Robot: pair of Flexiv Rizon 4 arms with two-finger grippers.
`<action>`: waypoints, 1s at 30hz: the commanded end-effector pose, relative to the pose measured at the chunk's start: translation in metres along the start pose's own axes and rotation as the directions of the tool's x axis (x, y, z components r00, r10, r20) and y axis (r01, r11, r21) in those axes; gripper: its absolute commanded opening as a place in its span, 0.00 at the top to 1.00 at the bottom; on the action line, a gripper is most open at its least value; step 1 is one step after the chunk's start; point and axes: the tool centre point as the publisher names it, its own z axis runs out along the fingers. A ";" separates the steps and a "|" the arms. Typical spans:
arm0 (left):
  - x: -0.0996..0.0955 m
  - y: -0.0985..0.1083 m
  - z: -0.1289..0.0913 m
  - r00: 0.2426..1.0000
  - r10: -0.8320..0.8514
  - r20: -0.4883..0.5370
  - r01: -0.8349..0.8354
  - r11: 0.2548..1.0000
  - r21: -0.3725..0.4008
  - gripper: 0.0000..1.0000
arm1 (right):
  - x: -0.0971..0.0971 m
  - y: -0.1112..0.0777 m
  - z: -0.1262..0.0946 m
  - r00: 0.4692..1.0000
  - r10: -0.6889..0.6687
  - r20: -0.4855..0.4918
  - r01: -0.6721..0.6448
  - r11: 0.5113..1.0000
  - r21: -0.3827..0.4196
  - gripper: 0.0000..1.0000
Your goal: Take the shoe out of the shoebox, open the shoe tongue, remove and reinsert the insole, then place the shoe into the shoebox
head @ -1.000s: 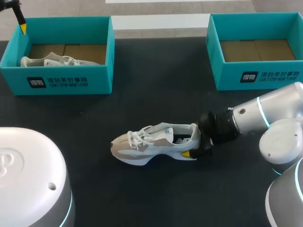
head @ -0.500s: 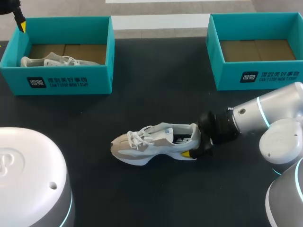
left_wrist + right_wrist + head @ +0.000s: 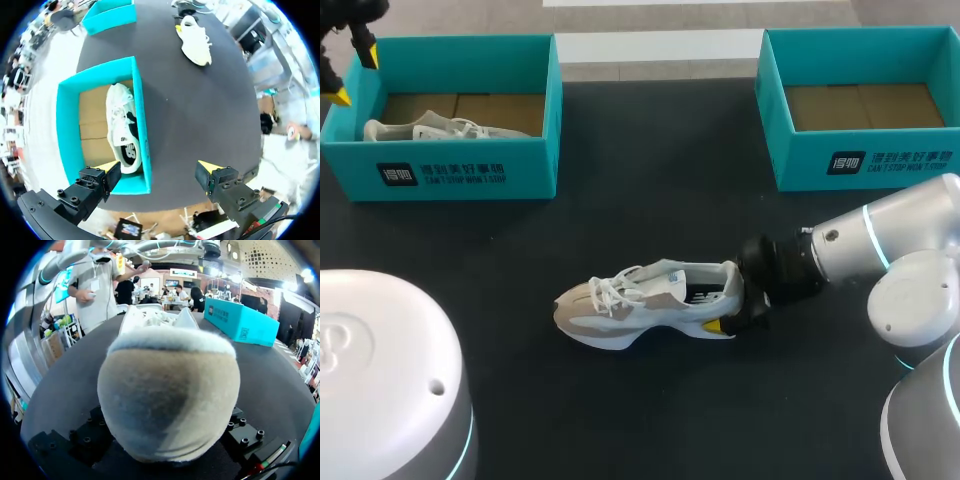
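**Shoe out on the worktop, heel at my right fingers**

The shoe (image 3: pixel 645 300) stands upright mid-worktop (image 3: pixel 650 210), outside both boxes, toe toward my left. My right fingers (image 3: pixel 730 305) sit at its heel; they are clamped on it. My left fingers (image 3: pixel 159 170) hang apart and empty above one end of the left shoebox (image 3: pixel 141 125), where a second shoe (image 3: pixel 122 127) lies. The right shoebox (image 3: pixel 860 165) holds none. I judge the shoe light, with a soft upper and a stiffer sole and heel, so grip there. Each box front bears a dark logo and dark print, which I leave unread.
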 end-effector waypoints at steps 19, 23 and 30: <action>0.085 -0.119 0.033 0.621 -0.779 -0.087 0.784 0.620 0.044 0.00 | -0.001 0.000 0.001 1.000 0.001 0.002 -0.001 1.000 0.004 1.00; 0.085 -0.119 0.033 0.621 -0.779 -0.087 0.784 0.620 0.044 0.00 | -0.001 0.000 0.001 1.000 0.001 0.002 -0.001 1.000 0.004 1.00; 0.085 -0.119 0.033 0.621 -0.779 -0.087 0.784 0.620 0.044 0.00 | -0.001 0.000 0.001 1.000 0.001 0.002 -0.001 1.000 0.004 1.00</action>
